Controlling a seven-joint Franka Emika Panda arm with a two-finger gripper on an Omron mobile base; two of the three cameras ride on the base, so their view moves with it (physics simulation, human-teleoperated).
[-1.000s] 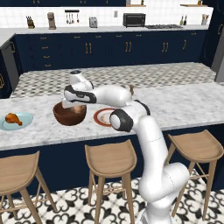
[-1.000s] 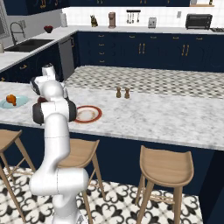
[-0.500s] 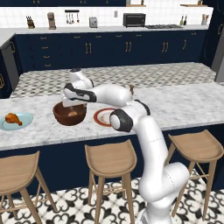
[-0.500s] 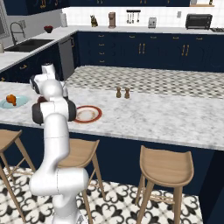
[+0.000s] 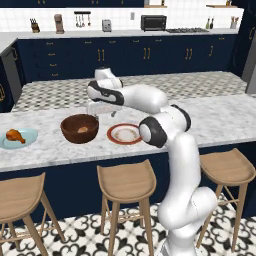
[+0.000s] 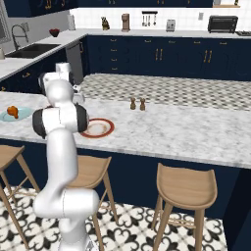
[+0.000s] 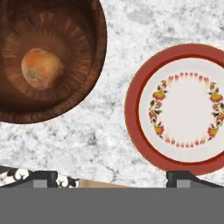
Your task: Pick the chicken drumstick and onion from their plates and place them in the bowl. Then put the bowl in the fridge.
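Note:
The dark brown bowl (image 5: 80, 128) stands on the marble island with the onion (image 5: 82, 130) lying in it; the hand view looks straight down on the bowl (image 7: 83, 94) and the onion (image 7: 41, 68). My gripper (image 5: 101, 111) hangs open and holds nothing, above the gap between the bowl and the red-rimmed plate (image 5: 124, 134), whose white centre is bare (image 7: 183, 107). At the island's left end the chicken drumstick (image 5: 14, 135) lies on the light blue plate (image 5: 27, 134), far from the gripper (image 7: 113, 179). A grey upright panel (image 5: 251, 65) may be the fridge; I cannot tell.
Two small brown shakers (image 6: 137, 104) stand further along the island, beyond the red-rimmed plate (image 6: 98, 128). Wooden stools (image 5: 125, 182) line the near side under the counter edge. My own arm hides the bowl in the right base view; the drumstick (image 6: 12, 112) shows there.
The jaws have spread wider. The hand has risen a little off the bowl and drifted right toward the red-rimmed plate, and the onion stays in the bowl.

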